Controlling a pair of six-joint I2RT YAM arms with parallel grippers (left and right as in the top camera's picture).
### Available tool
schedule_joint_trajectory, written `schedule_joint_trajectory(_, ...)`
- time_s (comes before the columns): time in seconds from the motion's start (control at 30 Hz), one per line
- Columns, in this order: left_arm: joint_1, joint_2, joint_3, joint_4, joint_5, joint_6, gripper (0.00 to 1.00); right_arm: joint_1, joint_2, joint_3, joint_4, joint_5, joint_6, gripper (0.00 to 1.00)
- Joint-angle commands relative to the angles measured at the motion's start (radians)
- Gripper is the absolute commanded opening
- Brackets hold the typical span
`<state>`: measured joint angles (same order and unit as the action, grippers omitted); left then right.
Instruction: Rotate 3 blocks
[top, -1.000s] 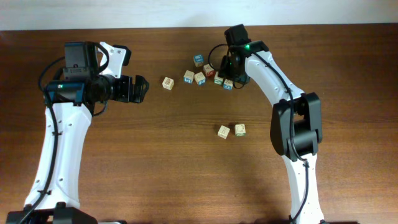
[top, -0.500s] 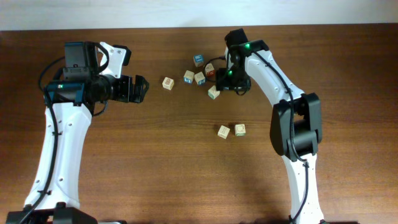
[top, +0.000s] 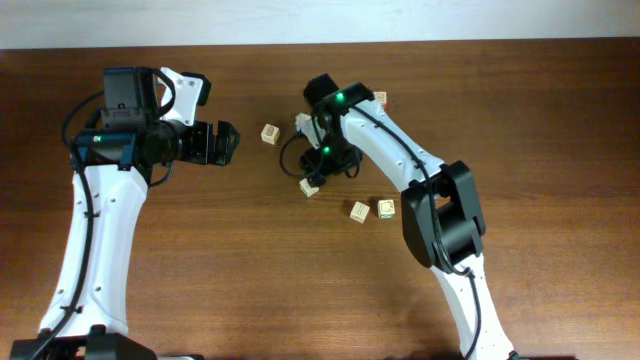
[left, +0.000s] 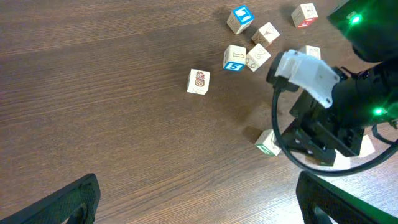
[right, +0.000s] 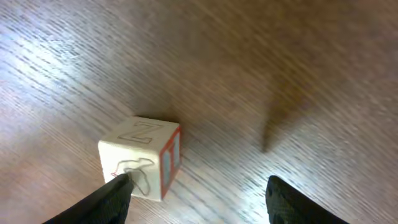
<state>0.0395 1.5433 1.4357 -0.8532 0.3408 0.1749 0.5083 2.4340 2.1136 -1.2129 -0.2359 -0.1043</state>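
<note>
Right pincer (right: 199, 185) hangs wide over the worktop (right: 280, 62), a small wooden block (right: 142, 158) beside one finger; light, hard and smooth, it is probably best pinched across opposite flat faces.

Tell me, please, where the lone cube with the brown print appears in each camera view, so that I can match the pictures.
Overhead: the brown-print cube lies alone at upper centre, between the two arms.
Left wrist: it is at upper centre, left of the cube cluster.
Right wrist: it is not in this picture.
Shared landmark: the right arm with its green lights, to the cube's right in both views.
</note>
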Motion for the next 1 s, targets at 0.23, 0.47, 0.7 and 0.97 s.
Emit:
schedule_joint_trajectory(0.23,-0.004,0.002,0.019,-0.001,0.004,-0.002,0.99,0.063,0.018,0.026,0.039,0.012,0.287,0.52)
schedule_joint_trajectory(0.47,-0.004,0.002,0.019,-0.001,0.004,-0.002,0.99,0.143,0.020,0.020,0.024,0.197,0.402,0.39)
schedule_joint_trajectory(0.7,-0.004,0.002,0.019,-0.001,0.004,-0.002,0.99,0.132,0.020,0.021,-0.208,0.177,0.549,0.32)
schedule_joint_trajectory(0.97,-0.004,0.002,0.019,-0.001,0.004,-0.002,0.99,0.132,0.019,0.021,-0.256,0.184,0.559,0.45)
